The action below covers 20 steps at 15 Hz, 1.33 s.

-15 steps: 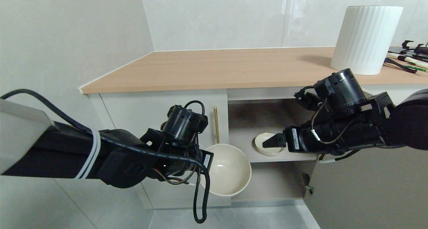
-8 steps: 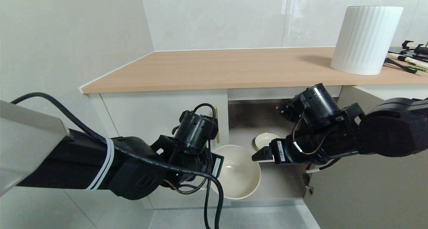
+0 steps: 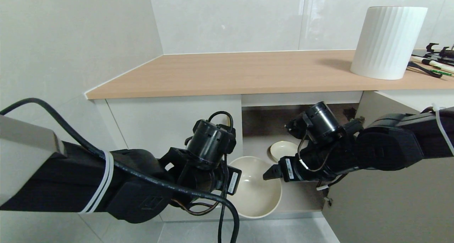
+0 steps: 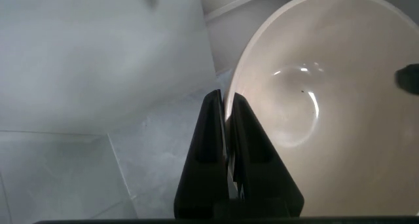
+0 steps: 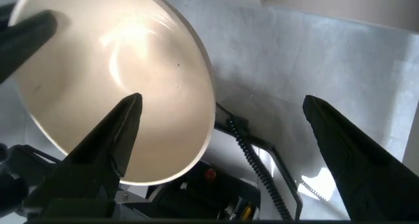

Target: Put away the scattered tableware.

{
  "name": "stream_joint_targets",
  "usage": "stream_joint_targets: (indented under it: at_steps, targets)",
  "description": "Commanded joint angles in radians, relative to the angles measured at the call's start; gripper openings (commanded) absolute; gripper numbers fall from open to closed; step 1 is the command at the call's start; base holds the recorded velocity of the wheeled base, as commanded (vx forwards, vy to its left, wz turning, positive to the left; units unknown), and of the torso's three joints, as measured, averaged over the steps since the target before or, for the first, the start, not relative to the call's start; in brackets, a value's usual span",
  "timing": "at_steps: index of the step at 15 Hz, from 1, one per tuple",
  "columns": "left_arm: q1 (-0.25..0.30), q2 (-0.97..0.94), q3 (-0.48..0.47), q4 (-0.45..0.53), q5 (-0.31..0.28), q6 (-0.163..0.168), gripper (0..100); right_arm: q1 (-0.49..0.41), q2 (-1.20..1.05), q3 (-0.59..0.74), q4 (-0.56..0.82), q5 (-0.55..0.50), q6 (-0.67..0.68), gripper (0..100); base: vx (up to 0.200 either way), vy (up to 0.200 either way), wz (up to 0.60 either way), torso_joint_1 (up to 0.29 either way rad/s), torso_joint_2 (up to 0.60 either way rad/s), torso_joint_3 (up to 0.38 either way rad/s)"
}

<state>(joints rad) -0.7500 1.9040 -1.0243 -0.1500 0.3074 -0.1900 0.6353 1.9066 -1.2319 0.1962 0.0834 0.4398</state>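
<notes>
**Position.** The left gripper (image 4: 226,109) is pinching the rim of the large cream bowl (image 3: 256,191). One finger is lying inside the wall and one outside, with the jaws closed on the rim. The bowl is hanging tilted, its hollow turned up and outward. It is in front of the lower opening of the open cabinet (image 3: 255,129), below the front edge of the counter (image 3: 227,72).

The right gripper (image 3: 268,173) is standing with its jaws spread wide, gripping nothing. Its tips are just beside the bowl's rim, on the side opposite the left grip. A small dish (image 3: 283,149) is sitting on the cabinet shelf (image 3: 255,147), toward its left side.

**Handling.** The bowl is showing a glossy, glazed-looking surface, so it is probably rigid, slippery, breakable and of moderate weight. A single rim pinch is carrying the whole load as a lever, so slipping or rotating in the pads is the likely fault.

**Grip point.** Take hold at the rim only, with the wall seated deep between the pads. A second pinch on the far rim would steady it. Avoid striking the shelf edge or the small dish.
</notes>
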Motion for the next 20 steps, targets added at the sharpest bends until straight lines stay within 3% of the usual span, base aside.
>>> stream_joint_targets:
  at_steps: [1,5,7,13,14,20]
  targets:
    - [-0.002,-0.003,0.006,0.000,0.001,0.000,0,0.003,0.014,0.002,0.000,0.001,0.000,0,0.000,0.000,0.00,0.000,0.00,0.000]
    - [-0.012,-0.007,0.007,0.000,0.001,-0.002,0,0.020,0.015,0.003,0.000,0.002,0.000,0,0.000,0.000,0.00,0.000,0.00,0.000]
    - [-0.020,-0.010,0.006,-0.002,0.001,-0.023,0,0.023,0.014,0.003,0.002,0.002,0.000,0,0.000,0.000,0.00,0.000,0.00,0.000]
    - [-0.020,-0.014,0.007,0.000,0.001,-0.023,0,0.023,0.017,0.003,0.002,0.002,0.000,0,0.000,0.000,0.00,0.000,0.00,0.000]
    - [-0.022,-0.014,0.007,0.000,0.001,-0.023,100,0.023,0.025,0.003,0.002,0.002,0.000,0,0.000,0.000,0.00,0.000,0.00,0.000]
    - [-0.020,-0.031,0.003,-0.002,0.007,-0.040,100,0.004,0.037,0.003,0.000,0.002,0.002,0,0.000,0.000,0.00,0.000,0.00,0.000]
